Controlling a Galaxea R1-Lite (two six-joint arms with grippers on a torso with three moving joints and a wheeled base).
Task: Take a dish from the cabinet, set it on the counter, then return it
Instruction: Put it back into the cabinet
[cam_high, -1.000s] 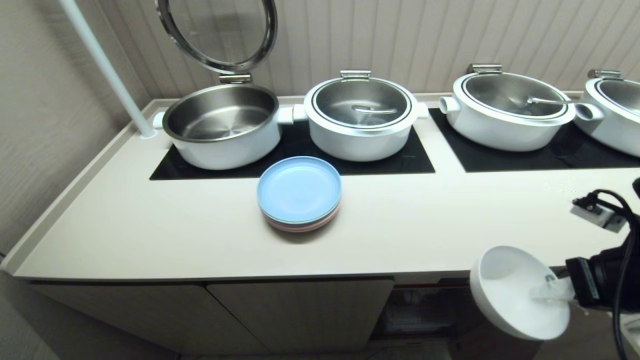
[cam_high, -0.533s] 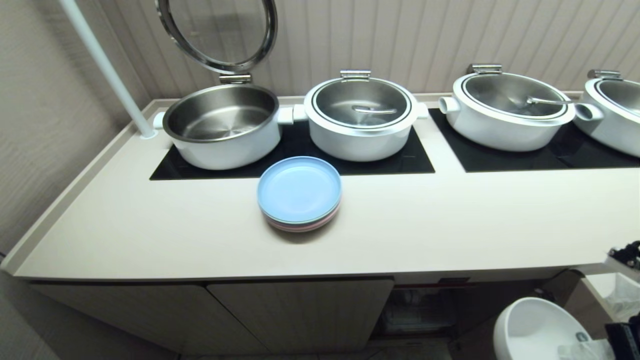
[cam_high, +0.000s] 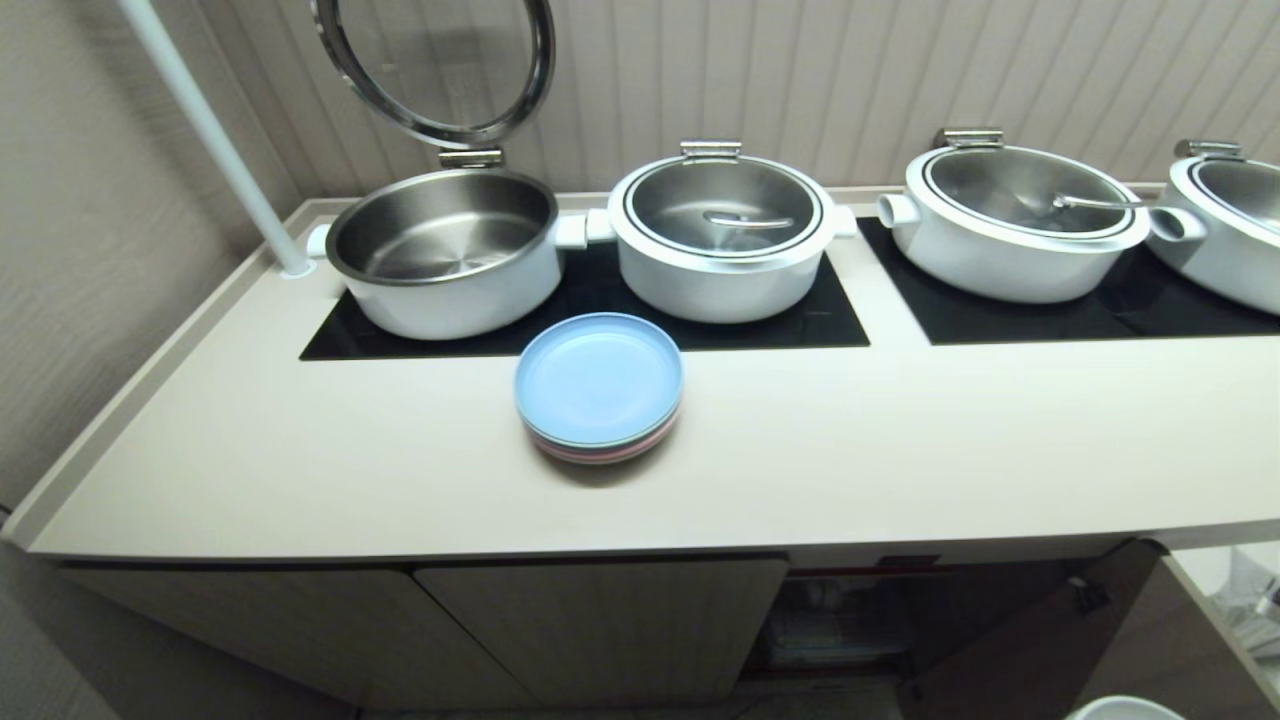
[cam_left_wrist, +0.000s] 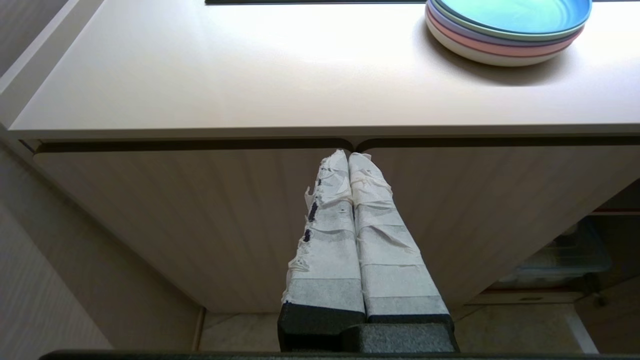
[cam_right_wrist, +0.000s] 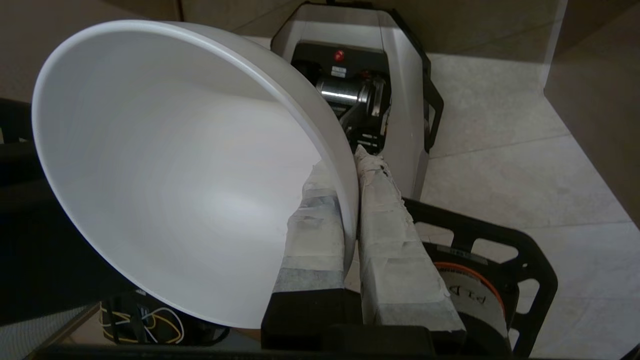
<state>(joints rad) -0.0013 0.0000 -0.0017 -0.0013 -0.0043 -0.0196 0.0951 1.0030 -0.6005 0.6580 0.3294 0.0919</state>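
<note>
Plates lie on the counter, before 4 pots.

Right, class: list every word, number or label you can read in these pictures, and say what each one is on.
Nothing reads clearly.
Orange-ringed round label beside the right tool: upside-down characters, too blurred.
Small sticker on the robot base: too small.
Black label on the cabinet: too small.

Only a sliver of the small round white bowl's rim shows at the head view's bottom edge. The far-right white steel-lidded pot is cut off there. The beige ribbed-door cabinet's dim contents are unreadable.
</note>
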